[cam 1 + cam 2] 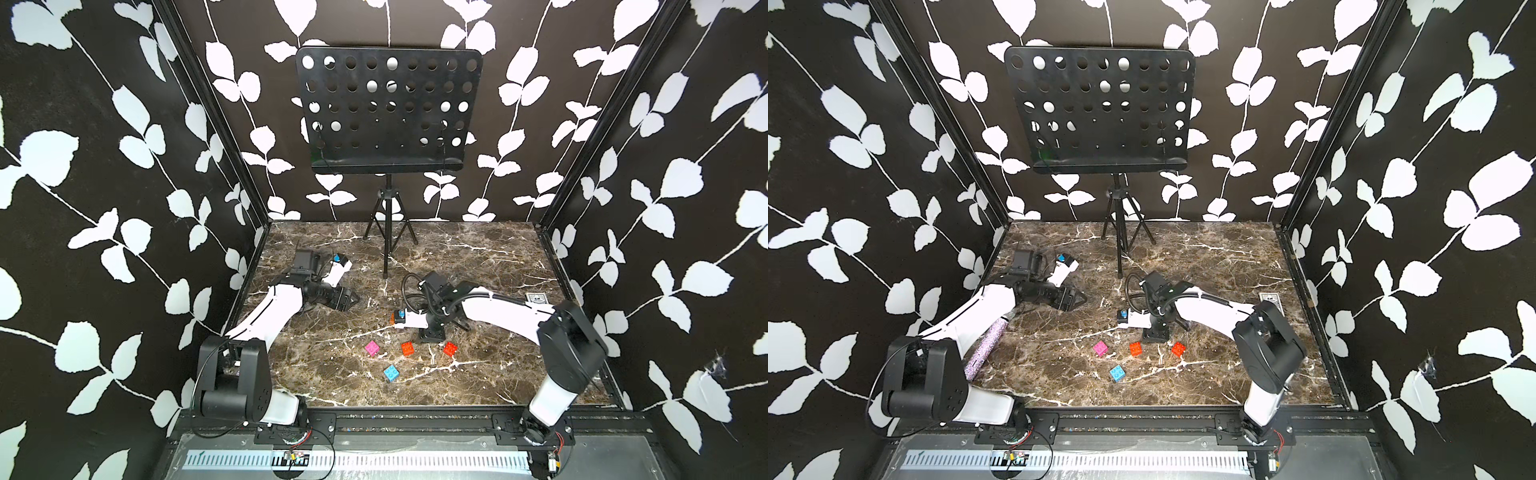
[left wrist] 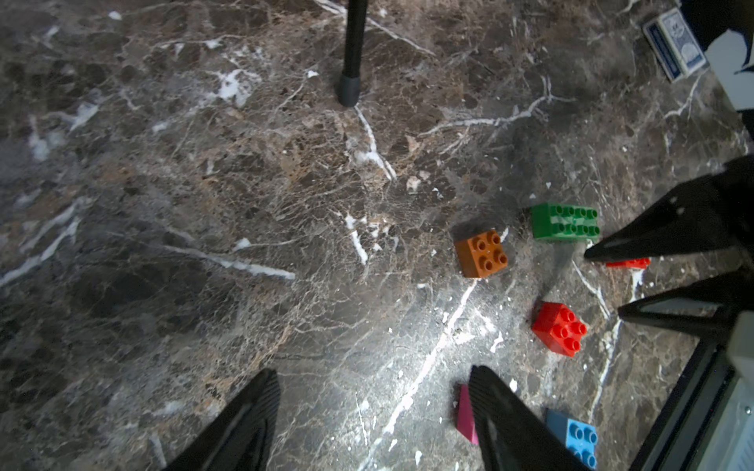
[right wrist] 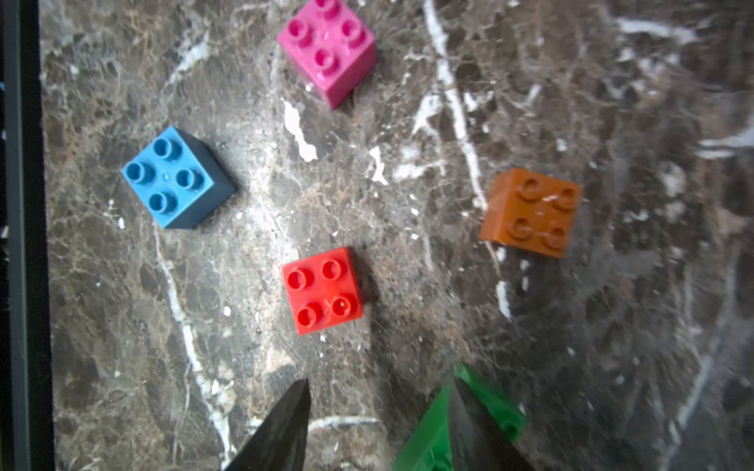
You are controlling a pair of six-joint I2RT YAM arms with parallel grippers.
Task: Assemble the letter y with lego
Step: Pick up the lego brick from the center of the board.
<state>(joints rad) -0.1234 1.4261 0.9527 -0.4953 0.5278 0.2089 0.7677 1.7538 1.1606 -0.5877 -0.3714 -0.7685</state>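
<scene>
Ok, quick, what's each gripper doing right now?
Left gripper: open, holding nothing.
Right gripper: open, holding nothing; one finger is beside the long green studded plastic brick, contact unclear.

The lego (image 3: 322, 291) bricks were smooth, shiny plastic. The table (image 2: 163, 204) was glossy brown stone with white veins. My left gripper (image 2: 373, 371) had dull black fingers (image 2: 253, 407) with fine ridges. At twelve o'clock, the stand (image 1: 388, 108) looked like matt black metal.
</scene>
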